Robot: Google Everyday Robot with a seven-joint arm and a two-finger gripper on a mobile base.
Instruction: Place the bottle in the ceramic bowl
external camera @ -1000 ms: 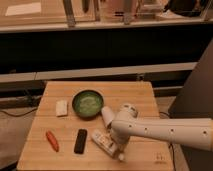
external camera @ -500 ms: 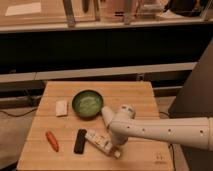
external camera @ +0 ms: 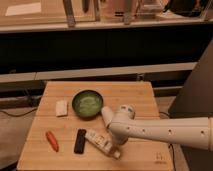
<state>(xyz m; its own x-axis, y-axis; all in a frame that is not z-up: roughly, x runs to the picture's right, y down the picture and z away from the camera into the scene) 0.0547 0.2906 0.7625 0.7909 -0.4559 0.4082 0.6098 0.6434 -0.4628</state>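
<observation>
End effector [external camera: 114,144], partly hidden by arm [external camera: 165,131], overlaps bottle [external camera: 99,140].

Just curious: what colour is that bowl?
Bowl: pale green, darker rim; camera view. Gripper sits at the bottle.

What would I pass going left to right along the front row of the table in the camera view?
Orange carrot-like item → flat black bar → bottle → gripper, down over the bottle's right end. The white block and ceramic bowl lie in the farther row.
</observation>
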